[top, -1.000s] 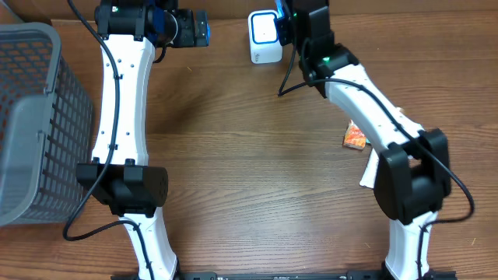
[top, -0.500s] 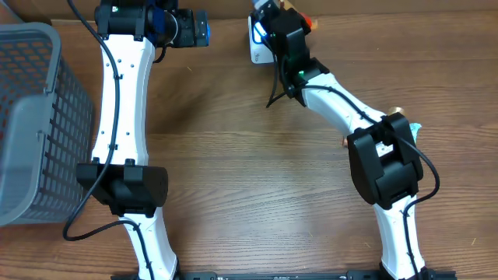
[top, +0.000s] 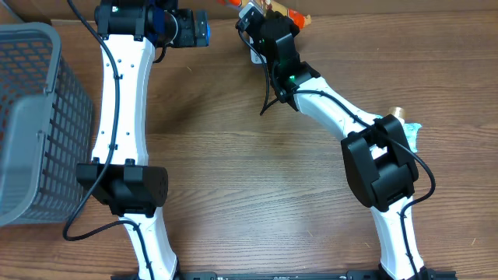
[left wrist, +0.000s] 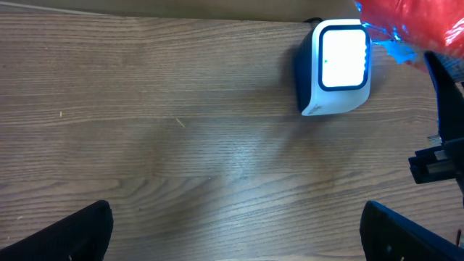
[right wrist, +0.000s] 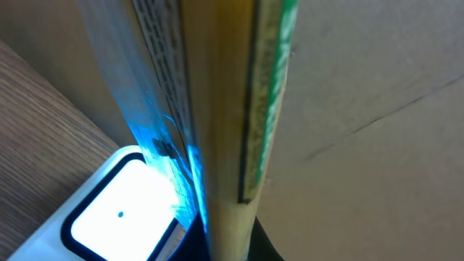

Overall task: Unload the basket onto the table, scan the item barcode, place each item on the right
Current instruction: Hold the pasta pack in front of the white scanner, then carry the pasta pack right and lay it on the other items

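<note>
Red packet (left wrist: 406, 25), clamped in the right gripper (top: 263, 14) just beside the lit scanner (left wrist: 341, 61), risked going unread if its barcode faced away.

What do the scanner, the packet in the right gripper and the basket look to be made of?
Scanner: glossy white plastic shell, by its smooth rounded edges, with a lit window. Packet: probably thin printed plastic film; red and shiny, translucent at its edge in the left wrist view. Basket: likely grey moulded plastic, by its regular lattice walls.
</note>
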{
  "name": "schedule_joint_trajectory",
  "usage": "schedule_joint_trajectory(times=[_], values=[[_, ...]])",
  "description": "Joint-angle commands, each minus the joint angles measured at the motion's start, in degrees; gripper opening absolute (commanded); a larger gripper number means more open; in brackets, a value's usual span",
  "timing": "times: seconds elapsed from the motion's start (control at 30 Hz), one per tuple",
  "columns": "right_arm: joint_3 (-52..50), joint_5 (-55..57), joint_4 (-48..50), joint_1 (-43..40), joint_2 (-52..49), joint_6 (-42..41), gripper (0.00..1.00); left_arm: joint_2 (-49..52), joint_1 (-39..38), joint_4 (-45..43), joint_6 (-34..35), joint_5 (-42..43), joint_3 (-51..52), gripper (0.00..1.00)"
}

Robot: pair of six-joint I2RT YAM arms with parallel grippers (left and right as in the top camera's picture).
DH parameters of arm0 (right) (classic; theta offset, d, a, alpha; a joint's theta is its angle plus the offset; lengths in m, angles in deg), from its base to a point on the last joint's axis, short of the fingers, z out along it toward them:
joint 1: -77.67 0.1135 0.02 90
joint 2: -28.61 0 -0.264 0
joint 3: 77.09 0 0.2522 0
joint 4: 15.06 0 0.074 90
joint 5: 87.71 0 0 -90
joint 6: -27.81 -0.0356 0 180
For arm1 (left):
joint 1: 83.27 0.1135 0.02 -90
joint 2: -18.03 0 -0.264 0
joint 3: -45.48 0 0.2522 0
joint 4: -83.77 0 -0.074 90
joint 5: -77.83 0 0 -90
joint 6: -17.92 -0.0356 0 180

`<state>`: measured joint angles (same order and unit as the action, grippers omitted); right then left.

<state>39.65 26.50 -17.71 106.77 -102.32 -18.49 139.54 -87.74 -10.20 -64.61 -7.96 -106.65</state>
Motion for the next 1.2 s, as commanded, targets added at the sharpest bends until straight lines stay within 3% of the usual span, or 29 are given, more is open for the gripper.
schedule_joint_trajectory(times=[0.0,0.4,0.57,0.77,0.8,1.07,1.17], values=[[2.9,2.3,2.8,-0.3,1.4,2.6,0.03,0.1,0.0,-0.1,-0.7,-0.2,-0.2,1.00],[2.9,4.4,3.6,-0.3,1.5,3.0,0.04,0.1,0.0,-0.1,-0.7,-0.2,-0.2,1.00],[2.9,7.4,-0.5,-0.8,5.2,-2.5,0.03,0.1,-0.1,-0.1,-0.7,-0.2,-0.2,1.00],[2.9,-1.4,-18.3,-4.3,15.1,-18.8,0.04,0.1,-0.1,-0.1,-0.7,-0.2,-0.2,1.00],[2.9,-6.2,-24.6,-6.2,19.0,-25.5,0.04,0.1,0.0,-0.1,-0.7,-0.2,-0.2,1.00],[2.9,-32.9,-55.4,-18.8,32.1,-53.5,0.04,0.1,-0.1,-0.1,-0.7,-0.2,-0.2,1.00],[2.7,-39.8,-67.8,-23.8,32.4,-55.5,0.03,0.1,0.0,-0.1,-0.7,-0.2,-0.2,1.00]])
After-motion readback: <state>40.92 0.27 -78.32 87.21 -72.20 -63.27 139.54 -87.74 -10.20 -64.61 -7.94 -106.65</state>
